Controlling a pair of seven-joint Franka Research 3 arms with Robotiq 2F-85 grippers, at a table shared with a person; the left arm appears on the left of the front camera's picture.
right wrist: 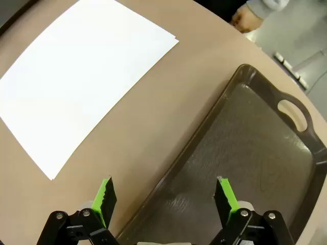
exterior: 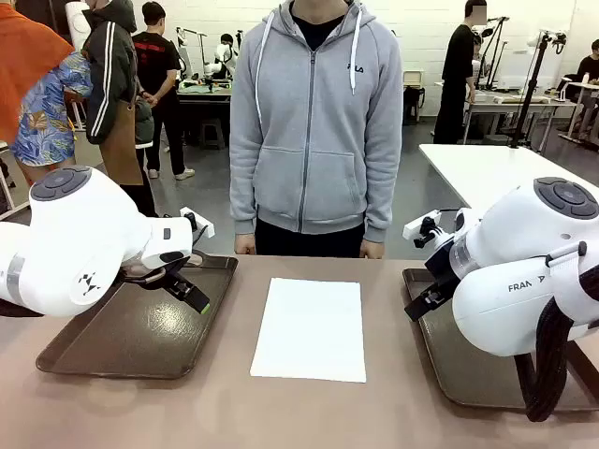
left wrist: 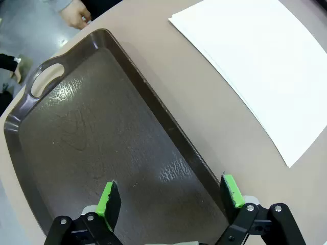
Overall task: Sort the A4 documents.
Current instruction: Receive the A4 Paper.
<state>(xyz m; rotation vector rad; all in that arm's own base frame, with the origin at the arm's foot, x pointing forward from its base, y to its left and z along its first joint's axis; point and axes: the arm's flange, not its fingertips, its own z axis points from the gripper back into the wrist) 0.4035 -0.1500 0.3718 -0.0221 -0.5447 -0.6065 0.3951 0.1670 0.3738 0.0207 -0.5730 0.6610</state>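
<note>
Two dark brown trays flanked white A4 paper sheets; left pincer and right pincer gaped, empty.

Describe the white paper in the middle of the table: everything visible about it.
The A4 documents are plain white, blank-looking thin sheets, lying flat in a neat pile on the brown table, between the left tray and the right tray, touching neither. A slightly doubled edge at one corner shows more than one sheet. Nothing rests on them.
</note>
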